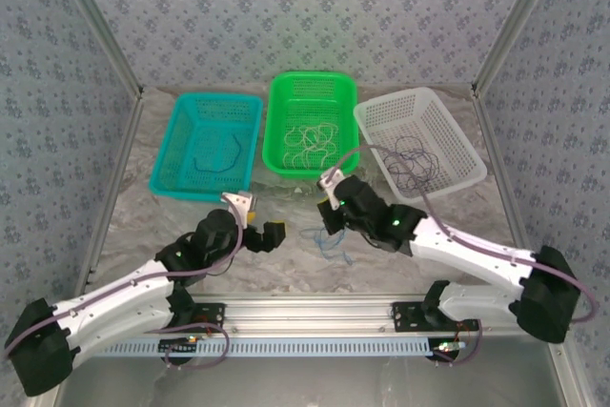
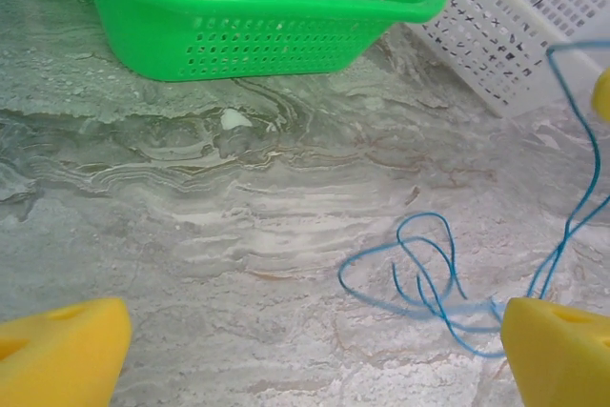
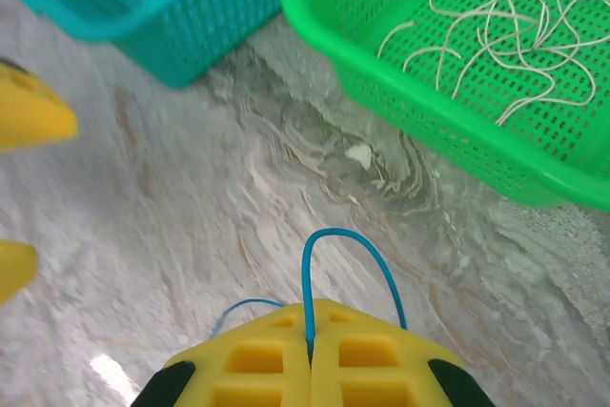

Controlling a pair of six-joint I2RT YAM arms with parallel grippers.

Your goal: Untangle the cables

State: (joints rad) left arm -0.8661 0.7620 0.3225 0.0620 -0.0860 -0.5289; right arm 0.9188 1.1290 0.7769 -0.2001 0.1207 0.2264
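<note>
A thin blue cable (image 1: 329,238) lies in loose loops (image 2: 427,275) on the marble table between my arms. One strand rises up and to the right. My right gripper (image 3: 310,331) is shut on that blue cable, and a small loop (image 3: 345,240) arches out from between its yellow pads. It hangs high above the table. My left gripper (image 2: 310,359) is open and well above the table, left of the loops, with nothing between its fingers (image 2: 67,350). Pale cream cables (image 3: 505,26) lie in the green basket. Dark purple cables (image 1: 415,164) lie in the white basket, and one dark cable (image 1: 214,154) in the teal basket.
Three baskets stand in a row at the back: teal (image 1: 179,145), green (image 1: 276,131) and white (image 1: 379,126). A small white scrap (image 2: 233,119) lies on the table in front of the green basket. Patterned walls enclose the table on three sides.
</note>
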